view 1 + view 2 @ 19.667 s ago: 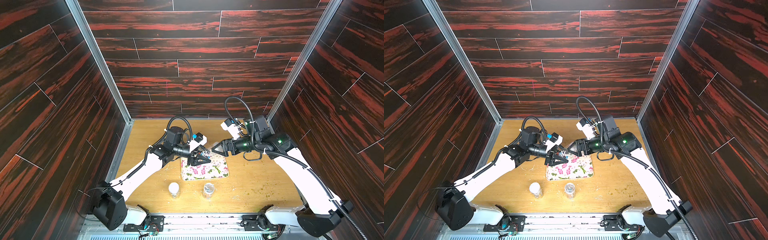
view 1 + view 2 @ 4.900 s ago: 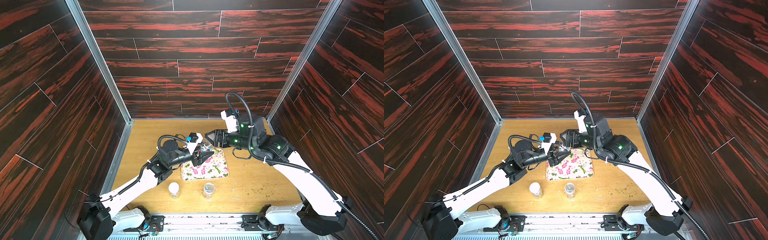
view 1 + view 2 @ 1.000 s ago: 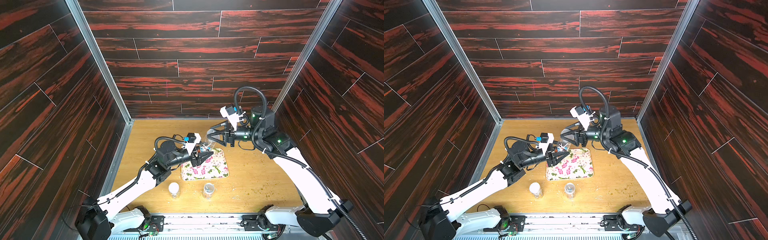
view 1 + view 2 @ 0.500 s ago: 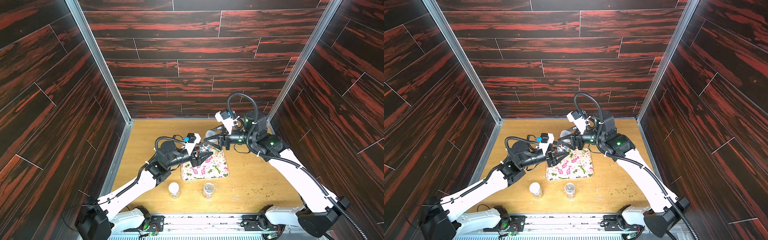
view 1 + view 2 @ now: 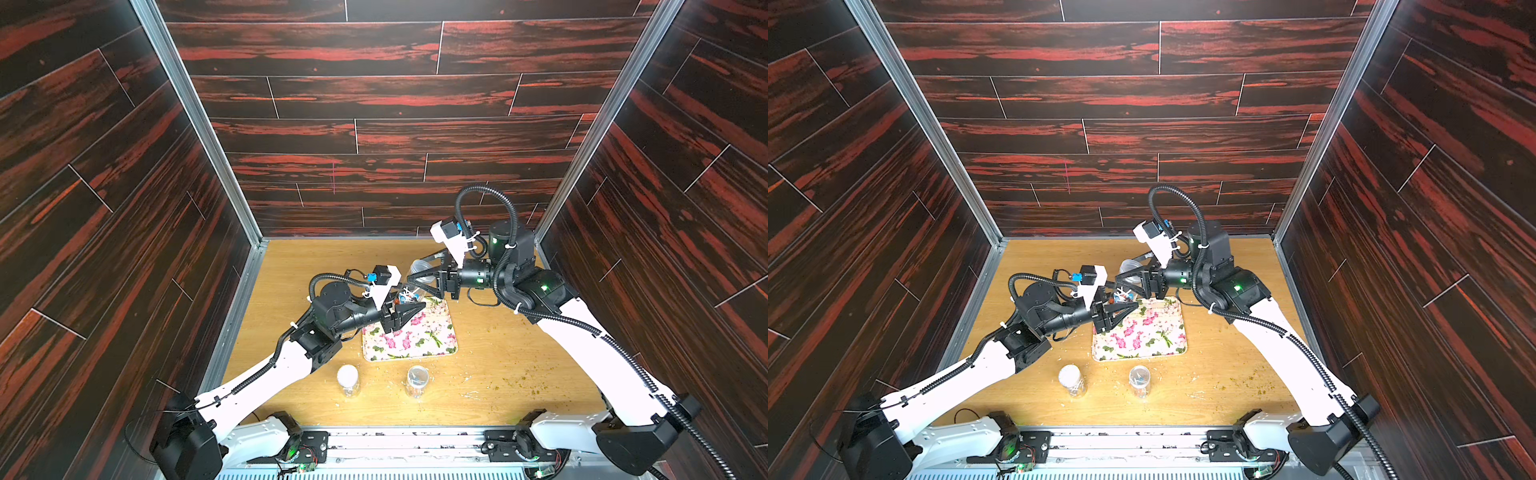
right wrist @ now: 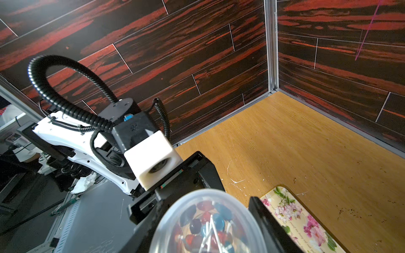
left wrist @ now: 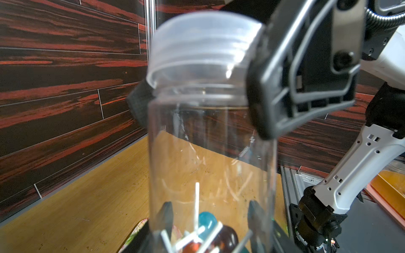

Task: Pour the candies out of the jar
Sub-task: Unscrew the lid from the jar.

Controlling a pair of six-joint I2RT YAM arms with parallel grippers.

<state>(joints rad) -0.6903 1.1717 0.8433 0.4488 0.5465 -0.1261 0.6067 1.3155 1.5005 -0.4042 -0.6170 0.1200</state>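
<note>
**Above the far-left corner of the tray point(image 5: 415, 347): jar upright, capped**

The left gripper point(image 5: 412, 309) is clenched on the base of the jar point(image 7: 210, 153). The jar's long axis is near vertical, mouth up. The candies point(image 6: 206, 223) sit at its bottom, and none are seen on the tray. The right gripper point(image 5: 415, 277) reaches from the right, jaws clamped across the lid point(image 7: 203, 41) on top. The lid likely has to come off first, and the right arm is already on it.
</note>
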